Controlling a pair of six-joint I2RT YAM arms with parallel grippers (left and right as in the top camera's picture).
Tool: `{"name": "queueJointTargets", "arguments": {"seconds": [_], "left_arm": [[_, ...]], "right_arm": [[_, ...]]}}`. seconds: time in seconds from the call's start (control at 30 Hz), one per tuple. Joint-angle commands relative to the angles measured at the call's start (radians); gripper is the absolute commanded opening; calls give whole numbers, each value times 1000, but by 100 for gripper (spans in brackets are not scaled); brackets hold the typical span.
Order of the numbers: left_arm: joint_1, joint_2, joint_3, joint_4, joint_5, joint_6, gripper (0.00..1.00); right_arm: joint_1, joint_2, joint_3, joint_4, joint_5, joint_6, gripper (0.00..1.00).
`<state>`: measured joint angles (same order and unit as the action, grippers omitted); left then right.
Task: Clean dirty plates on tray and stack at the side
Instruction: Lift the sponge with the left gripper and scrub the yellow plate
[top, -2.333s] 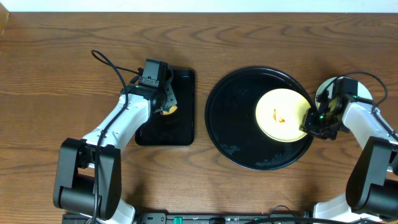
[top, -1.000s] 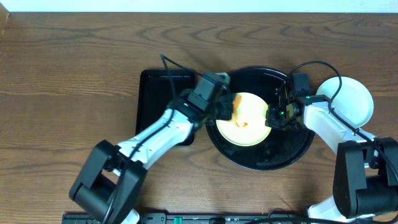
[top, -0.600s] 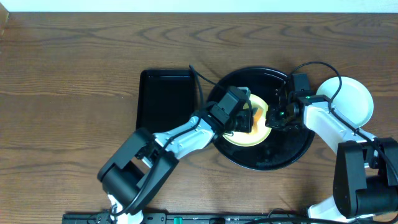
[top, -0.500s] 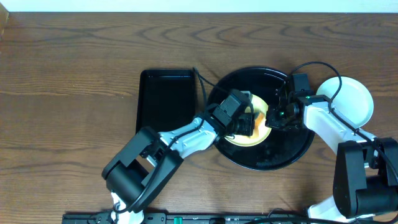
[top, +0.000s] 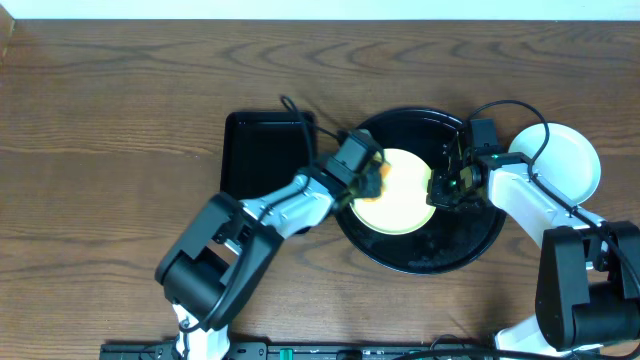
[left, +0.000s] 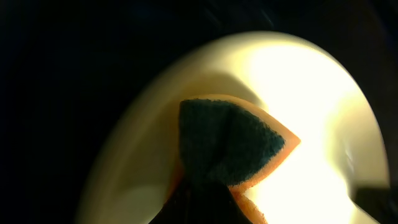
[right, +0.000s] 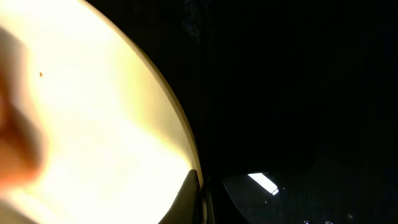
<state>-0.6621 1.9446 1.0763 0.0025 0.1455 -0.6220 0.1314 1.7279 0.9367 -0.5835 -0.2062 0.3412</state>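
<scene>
A pale yellow plate (top: 400, 192) lies in the round black tray (top: 470, 245). It shows no smear in the overhead view. My left gripper (top: 368, 175) is shut on an orange sponge with a dark scrub face (left: 233, 146) and presses it on the plate's left part (left: 149, 143). My right gripper (top: 438, 190) is shut on the plate's right rim (right: 180, 143). A light plate (top: 565, 160) lies on the table to the right of the tray; whether others lie under it I cannot tell.
A rectangular black tray (top: 262, 150) lies to the left of the round tray, partly under my left arm. Cables run over both arms. The table's far edge meets a white wall at the top.
My left gripper took the sponge from the rectangular tray to the plate, rubbed across its middle, then moved back to its left part. The orange smear is gone. My right gripper moved in and holds the rim.
</scene>
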Motion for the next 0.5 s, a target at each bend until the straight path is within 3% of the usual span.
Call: {"name": "queueJointTargets", "arguments": {"seconds": [0.0, 0.2, 0.47], "left_arm": [[48, -17, 4, -25, -74, 75, 7], [58, -194, 5, -45, -80, 215, 8], [124, -352, 5, -187, -95, 221, 8]], "right_arm": [[10, 12, -3, -4, 22, 10, 1], [10, 12, -3, -4, 23, 9, 1], [10, 12, -3, -3, 23, 2, 1]]}}
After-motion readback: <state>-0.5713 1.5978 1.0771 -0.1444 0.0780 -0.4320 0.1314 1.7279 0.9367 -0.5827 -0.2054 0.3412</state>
